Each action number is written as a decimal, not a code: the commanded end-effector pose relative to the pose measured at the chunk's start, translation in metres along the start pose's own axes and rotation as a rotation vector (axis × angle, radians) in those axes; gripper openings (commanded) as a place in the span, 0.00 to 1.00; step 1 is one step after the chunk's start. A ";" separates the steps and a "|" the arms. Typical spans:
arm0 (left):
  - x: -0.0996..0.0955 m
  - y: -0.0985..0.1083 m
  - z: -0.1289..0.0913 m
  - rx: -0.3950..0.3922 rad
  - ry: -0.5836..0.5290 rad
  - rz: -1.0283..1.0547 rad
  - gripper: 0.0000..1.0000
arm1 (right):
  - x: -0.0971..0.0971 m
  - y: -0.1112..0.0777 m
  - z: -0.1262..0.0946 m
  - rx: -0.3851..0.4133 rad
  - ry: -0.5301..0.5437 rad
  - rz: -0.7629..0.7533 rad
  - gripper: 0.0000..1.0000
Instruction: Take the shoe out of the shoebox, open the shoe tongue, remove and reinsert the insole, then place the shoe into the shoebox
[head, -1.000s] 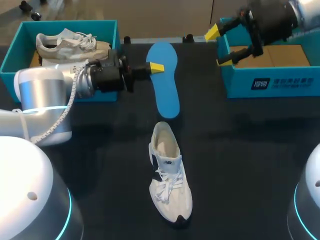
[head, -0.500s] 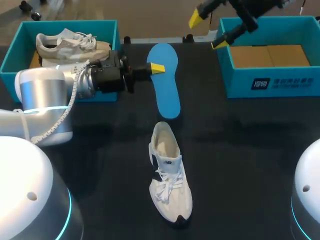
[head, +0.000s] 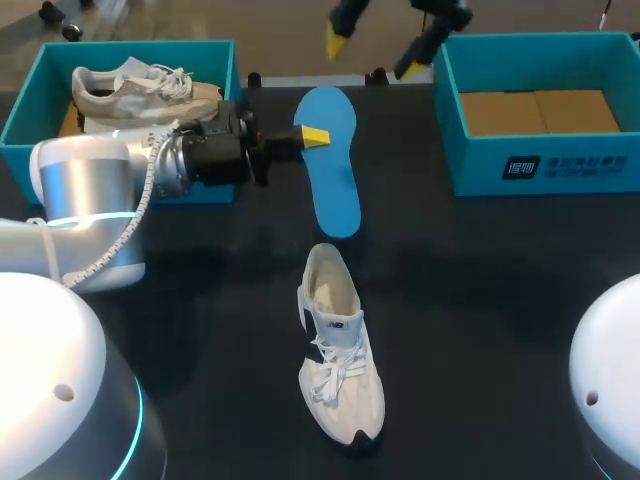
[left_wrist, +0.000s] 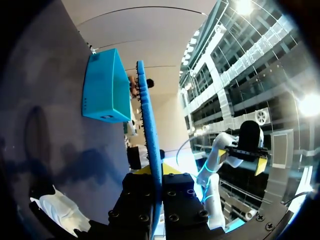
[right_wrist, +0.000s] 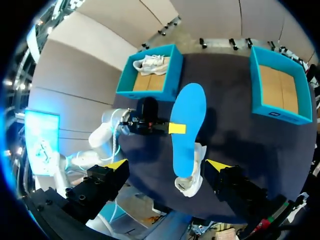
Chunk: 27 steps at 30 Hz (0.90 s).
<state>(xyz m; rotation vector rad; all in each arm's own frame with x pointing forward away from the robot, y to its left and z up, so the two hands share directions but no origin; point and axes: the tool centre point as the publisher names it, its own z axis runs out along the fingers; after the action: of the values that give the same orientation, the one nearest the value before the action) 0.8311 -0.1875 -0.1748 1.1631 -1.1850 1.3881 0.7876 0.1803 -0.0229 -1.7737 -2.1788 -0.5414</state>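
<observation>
A blue insole (head: 330, 165) hangs above the far middle of the table, with my left gripper (head: 312, 135) shut on its edge. In the left wrist view the insole (left_wrist: 149, 125) stands edge-on between the fingers. A white shoe (head: 338, 350) lies on the table nearer me, toe toward me, and it shows under the insole (right_wrist: 186, 127) in the right wrist view too. My right gripper (head: 372, 52) hangs open and empty high over the table's far edge, looking down from above the insole and shoe (right_wrist: 192, 170).
A teal shoebox (head: 20, 115) at the far left holds another pale shoe (head: 135, 85). A second teal shoebox (head: 540, 165) at the far right shows only its cardboard floor. The dark tabletop (head: 500, 300) runs bare to the right of the shoe.
My right gripper has swung left from over the right shoebox to above the table's far middle, staying open. The left arm, the insole and the shoe have not moved.
</observation>
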 end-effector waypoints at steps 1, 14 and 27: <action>0.000 0.001 0.001 0.004 -0.001 0.000 0.00 | 0.014 0.008 0.008 0.018 -0.303 -0.003 1.00; 0.000 0.001 0.001 0.004 -0.001 0.000 0.00 | 0.036 -0.009 0.022 0.008 -0.432 0.035 1.00; 0.000 0.001 0.001 0.004 -0.001 0.000 0.00 | 0.047 -0.009 0.028 -0.005 -0.455 0.082 1.00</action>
<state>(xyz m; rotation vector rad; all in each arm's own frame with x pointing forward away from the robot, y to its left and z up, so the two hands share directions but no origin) 0.8312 -0.1876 -0.1748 1.1631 -1.1850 1.3881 0.7694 0.2321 -0.0307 -2.1267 -2.3570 -0.1562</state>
